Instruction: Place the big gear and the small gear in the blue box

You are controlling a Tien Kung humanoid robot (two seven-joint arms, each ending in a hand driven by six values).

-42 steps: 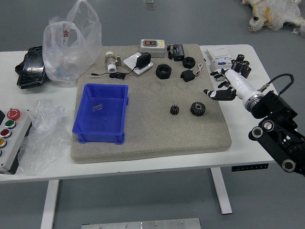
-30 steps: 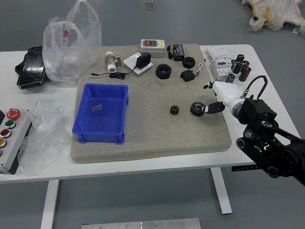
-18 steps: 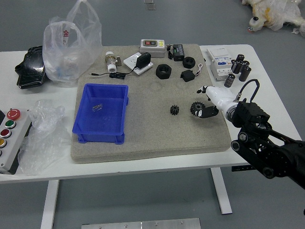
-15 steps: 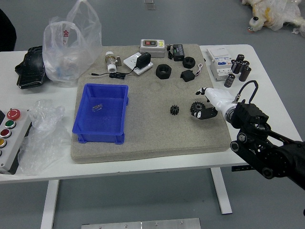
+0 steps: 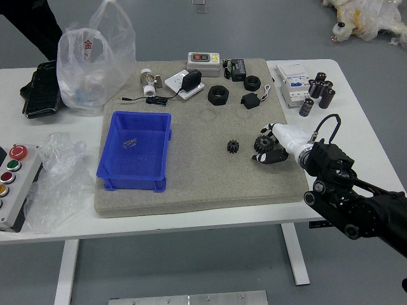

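My right hand (image 5: 266, 143) is low over the mat's right part, its fingers and thumb apart around the big black gear (image 5: 263, 143). Whether they touch the gear is hard to tell; it lies flat where it was. Left of it the small black gear (image 5: 233, 146) rests on the mat. The blue box (image 5: 134, 151) stands on the mat's left side with a small metal clip inside. My left hand does not show.
Black rings (image 5: 218, 95), a black block (image 5: 250, 100), an adapter and a meter (image 5: 203, 62) line the mat's back. Plastic bags (image 5: 95, 60) and a button panel (image 5: 18, 184) stand left. A person's dark sleeve (image 5: 35, 25) reaches in at the top left.
My right hand has come left and down from the mat's right edge to the big gear. The person's dark sleeve has appeared at the top left. Both gears and the box have stayed put.
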